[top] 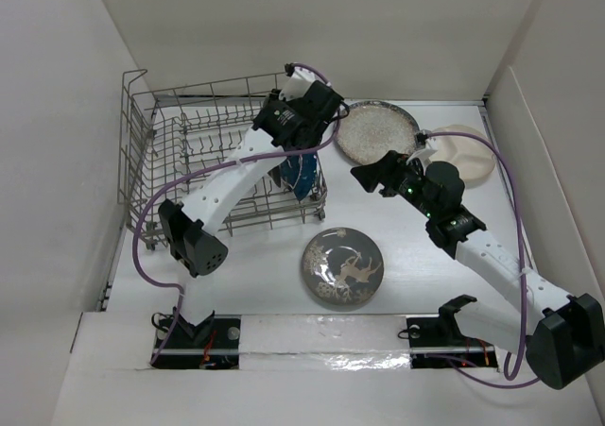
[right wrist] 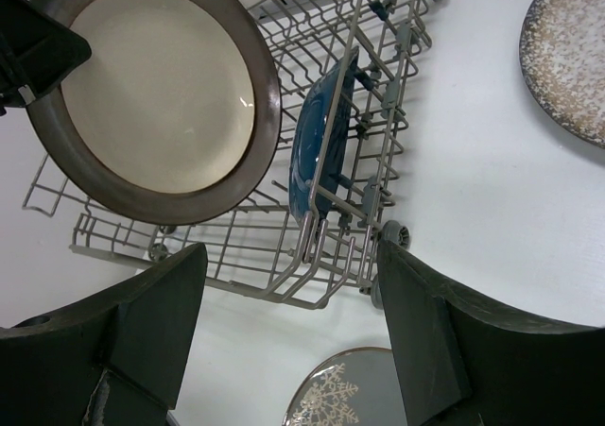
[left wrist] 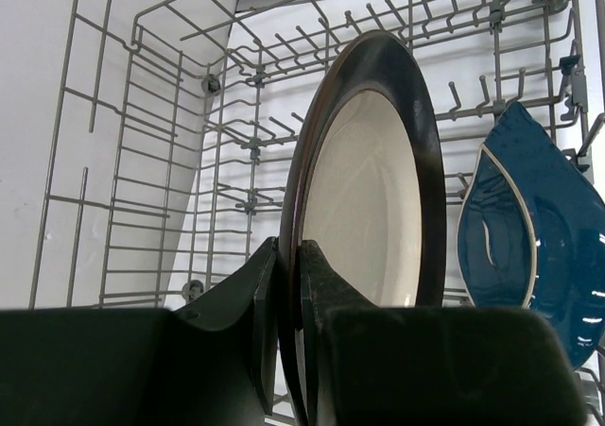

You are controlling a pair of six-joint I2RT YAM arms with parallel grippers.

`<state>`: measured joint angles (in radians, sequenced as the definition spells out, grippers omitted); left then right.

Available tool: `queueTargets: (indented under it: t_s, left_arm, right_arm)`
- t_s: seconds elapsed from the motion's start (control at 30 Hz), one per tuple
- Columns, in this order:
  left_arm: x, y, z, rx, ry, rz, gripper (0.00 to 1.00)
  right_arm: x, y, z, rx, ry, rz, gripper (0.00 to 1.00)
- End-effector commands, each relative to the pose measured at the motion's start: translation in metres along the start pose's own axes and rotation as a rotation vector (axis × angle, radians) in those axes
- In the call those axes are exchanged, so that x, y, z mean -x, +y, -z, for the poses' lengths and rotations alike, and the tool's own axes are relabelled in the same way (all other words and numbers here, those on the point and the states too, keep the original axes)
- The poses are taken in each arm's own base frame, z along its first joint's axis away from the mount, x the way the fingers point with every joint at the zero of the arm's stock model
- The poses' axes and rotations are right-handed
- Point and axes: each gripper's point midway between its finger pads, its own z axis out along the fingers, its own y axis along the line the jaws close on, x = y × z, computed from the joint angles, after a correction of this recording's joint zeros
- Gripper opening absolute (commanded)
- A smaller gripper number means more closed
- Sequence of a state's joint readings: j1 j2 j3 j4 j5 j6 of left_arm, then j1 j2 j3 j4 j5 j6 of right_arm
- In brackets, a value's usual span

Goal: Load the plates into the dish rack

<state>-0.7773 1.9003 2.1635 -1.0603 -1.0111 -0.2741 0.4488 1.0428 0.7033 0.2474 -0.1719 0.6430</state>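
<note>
Left gripper [left wrist: 288, 265] clamps the brown-rimmed plate [left wrist: 364, 199] on edge, rack [top: 140, 152] beneath it; right gripper [right wrist: 291, 256] hangs open nearby

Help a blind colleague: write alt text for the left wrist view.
The left gripper clamps the edge of an upright cream plate with a dark brown rim, the wire dish rack behind it. A dark teal-blue plate stands racked at right.

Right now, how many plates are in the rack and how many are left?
One done: the blue plate stands in the dish rack. The left gripper holds the brown-rimmed plate at the rack, not yet let go. Three wait on the table: the speckled plate, the divided plate, the bird plate. The right gripper is open, empty.
</note>
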Motion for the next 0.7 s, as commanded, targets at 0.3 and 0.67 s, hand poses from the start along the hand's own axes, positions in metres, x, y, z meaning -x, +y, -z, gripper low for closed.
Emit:
queueTargets:
  t_s: [0.3, 0.67]
  left_arm:
    - [0.003, 0.009, -0.004, 0.078, -0.057, 0.044, 0.0]
    - [-0.034, -0.037, -0.028, 0.02, 0.005, -0.043, 0.0]
  right_arm:
    - [0.006, 0.012, -0.003, 0.041, -0.031, 0.027, 0.78]
    - [0.007, 0.01, -0.003, 0.03, -0.038, 0.031, 0.78]
